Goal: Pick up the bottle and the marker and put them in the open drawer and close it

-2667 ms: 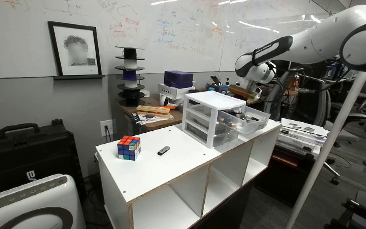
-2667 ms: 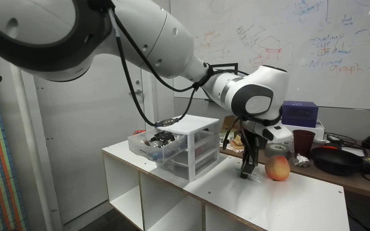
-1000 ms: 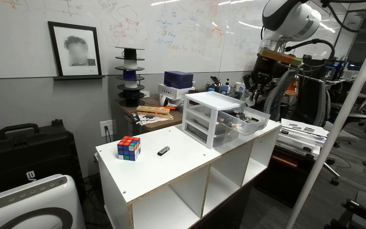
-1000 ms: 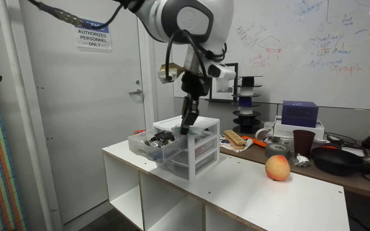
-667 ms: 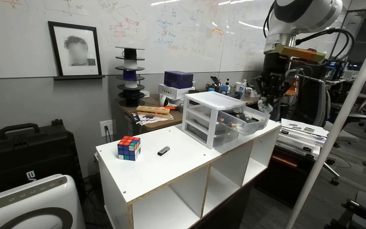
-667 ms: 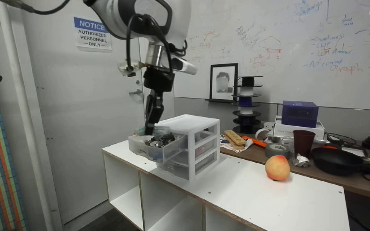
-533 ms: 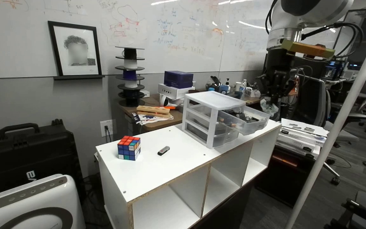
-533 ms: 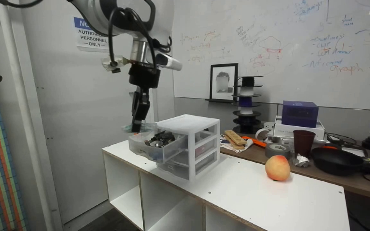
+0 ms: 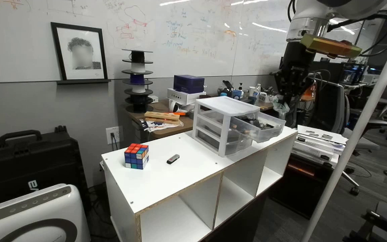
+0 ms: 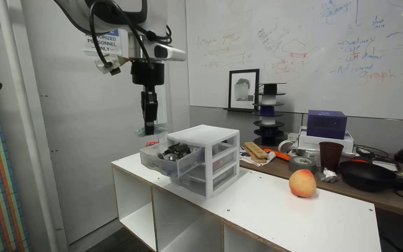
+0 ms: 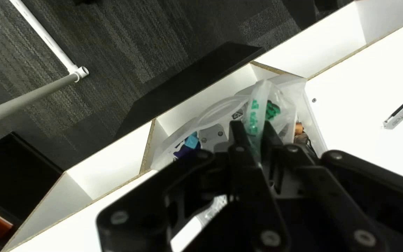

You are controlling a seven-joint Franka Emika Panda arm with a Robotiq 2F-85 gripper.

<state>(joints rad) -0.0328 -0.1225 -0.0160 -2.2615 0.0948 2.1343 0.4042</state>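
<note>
"Wrist view — how stands the gripper (image 11: 252,130)?" asks the surveyor.

"Drawn nearly together, pinching one clear crumpled plastic item (image 11: 255,105), green print on it; bottle or bag, no saying which," answers the spotter. "In an exterior view it hangs above the open drawer (image 10: 159,165), apart from it."

"Counts?"

"One drawer unit (image 9: 227,105), white-framed, three tiers; top drawer pulled out, holding dark oddments (image 10: 176,150) too jumbled to number. One USB flash drive (image 9: 173,159), short, black and grey, lying on the cabinet top (image 9: 160,181) well apart from the unit. One Rubik's cube (image 9: 136,156) near the flash drive. One peach (image 10: 302,183) in an exterior view."

"Surface?"

"White, screw heads (image 9: 216,163) showing; below it, three open compartments (image 10: 177,211) in both exterior views."

"Room?"

"One whiteboard (image 9: 213,67), scribbled in red, blue and orange; one framed picture (image 9: 81,52), one stack of spools (image 9: 137,79), one purple box (image 9: 188,84) on white boxes (image 9: 184,96). On the brown desk (image 10: 390,198) — one dark red cup (image 10: 331,155), one black pan (image 10: 366,176), one grey tape roll (image 10: 302,168). Dark carpet (image 11: 128,35) in the wrist view."
</note>
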